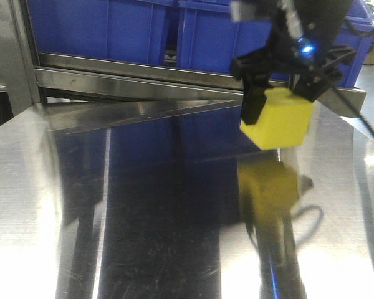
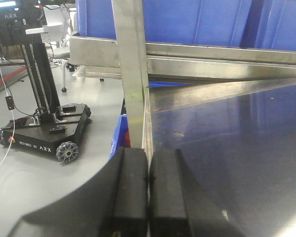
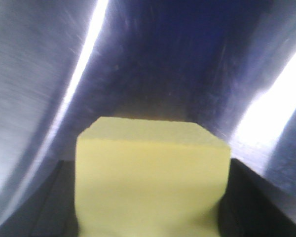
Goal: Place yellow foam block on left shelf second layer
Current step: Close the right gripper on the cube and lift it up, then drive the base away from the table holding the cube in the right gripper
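Clamping yellow foam block between jaws: right gripper (block tilted, above shelf).

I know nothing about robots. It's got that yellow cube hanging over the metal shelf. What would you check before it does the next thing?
1. Grip on the yellow foam block: ok, it is clamped in the right gripper.
2. Block resting on the shelf surface: not ok, it hangs tilted above the steel, apart from its reflection.
3. Landing spot free: ok, nothing lies under the block.
4. Position of the left gripper: ok, it is shut, holds nothing and sits beside the shelf post.
5. Correct layer of the shelf: cannot tell from these views.
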Tool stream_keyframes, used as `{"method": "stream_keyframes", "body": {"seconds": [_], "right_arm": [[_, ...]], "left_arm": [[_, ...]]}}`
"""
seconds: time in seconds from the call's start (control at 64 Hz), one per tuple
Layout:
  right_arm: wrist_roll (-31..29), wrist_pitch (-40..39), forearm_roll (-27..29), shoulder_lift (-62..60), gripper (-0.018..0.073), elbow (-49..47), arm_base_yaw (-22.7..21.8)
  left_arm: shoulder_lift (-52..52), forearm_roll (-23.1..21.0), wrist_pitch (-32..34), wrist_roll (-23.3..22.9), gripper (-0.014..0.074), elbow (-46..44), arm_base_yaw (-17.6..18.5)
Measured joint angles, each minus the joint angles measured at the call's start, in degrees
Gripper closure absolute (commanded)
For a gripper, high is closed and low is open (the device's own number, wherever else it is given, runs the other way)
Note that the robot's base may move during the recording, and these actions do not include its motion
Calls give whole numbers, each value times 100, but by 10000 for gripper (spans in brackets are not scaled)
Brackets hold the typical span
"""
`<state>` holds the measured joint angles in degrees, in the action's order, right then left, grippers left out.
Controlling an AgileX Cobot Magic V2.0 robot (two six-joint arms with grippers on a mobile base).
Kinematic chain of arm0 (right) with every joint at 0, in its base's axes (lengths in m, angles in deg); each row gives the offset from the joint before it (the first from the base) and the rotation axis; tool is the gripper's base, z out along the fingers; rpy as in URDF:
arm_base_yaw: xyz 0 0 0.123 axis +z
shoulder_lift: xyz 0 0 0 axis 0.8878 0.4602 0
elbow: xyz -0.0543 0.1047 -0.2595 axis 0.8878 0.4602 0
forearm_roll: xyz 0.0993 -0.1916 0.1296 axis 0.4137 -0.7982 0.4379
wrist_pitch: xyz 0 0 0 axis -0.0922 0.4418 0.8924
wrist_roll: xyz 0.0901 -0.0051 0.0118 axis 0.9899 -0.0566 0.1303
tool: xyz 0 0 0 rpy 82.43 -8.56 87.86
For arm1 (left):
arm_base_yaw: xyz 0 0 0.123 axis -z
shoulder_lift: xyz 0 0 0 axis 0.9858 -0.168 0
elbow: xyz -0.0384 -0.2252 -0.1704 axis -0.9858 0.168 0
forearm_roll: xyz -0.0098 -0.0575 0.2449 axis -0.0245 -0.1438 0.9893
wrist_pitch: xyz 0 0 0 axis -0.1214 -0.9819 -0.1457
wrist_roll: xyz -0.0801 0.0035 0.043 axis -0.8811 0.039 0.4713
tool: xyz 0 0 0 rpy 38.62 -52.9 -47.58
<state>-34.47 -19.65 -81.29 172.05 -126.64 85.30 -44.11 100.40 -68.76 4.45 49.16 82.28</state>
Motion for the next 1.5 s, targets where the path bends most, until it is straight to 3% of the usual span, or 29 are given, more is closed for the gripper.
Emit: {"method": "stream_keyframes", "body": {"seconds": [0.187, 0.468, 0.687, 0.843, 1.499], "right_arm": [[0, -1201, 90, -1557, 323, 1583, -79], [0, -2308, 100, -4506, 323, 3728, -104], [0, -2420, -91, -7102, 323, 4839, -104], [0, -1971, -353, -8477, 323, 5153, -104], [0, -1740, -411, -8894, 323, 5175, -104]], "left_arm": [[0, 0, 0, 0, 460, 0, 0], [0, 0, 0, 0, 460, 0, 0], [0, 0, 0, 0, 460, 0, 0], [0, 0, 0, 0, 460, 0, 0], [0, 0, 0, 0, 460, 0, 0]]}}
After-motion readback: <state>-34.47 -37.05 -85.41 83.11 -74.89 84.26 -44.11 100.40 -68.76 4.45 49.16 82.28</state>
